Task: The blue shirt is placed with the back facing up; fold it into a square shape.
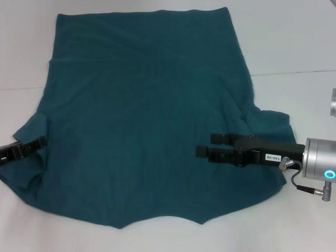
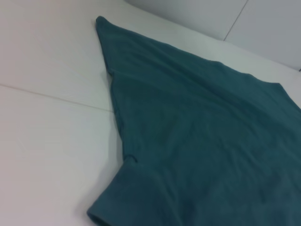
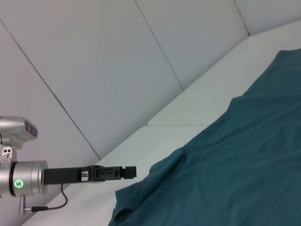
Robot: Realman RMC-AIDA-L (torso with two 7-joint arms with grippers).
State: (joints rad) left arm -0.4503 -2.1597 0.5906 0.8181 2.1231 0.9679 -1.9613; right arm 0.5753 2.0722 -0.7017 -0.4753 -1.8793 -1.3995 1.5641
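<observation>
The blue shirt [image 1: 147, 115] lies spread flat on the white table, plain side up, with its hem at the far edge and its collar end nearest me. It also shows in the left wrist view [image 2: 202, 132] and the right wrist view [image 3: 244, 165]. My right gripper [image 1: 204, 145] hovers over the shirt's right part, pointing left, open with nothing between its fingers. My left gripper [image 1: 41, 140] is at the shirt's left edge, its tip at the crumpled left sleeve [image 1: 29, 163]. In the right wrist view the left gripper [image 3: 130, 172] sits just beside that sleeve.
A white table [image 1: 294, 42] surrounds the shirt, with a seam line running across it. A small metal object [image 1: 333, 102] shows at the right edge. Pale wall panels [image 3: 94, 56] rise behind the table.
</observation>
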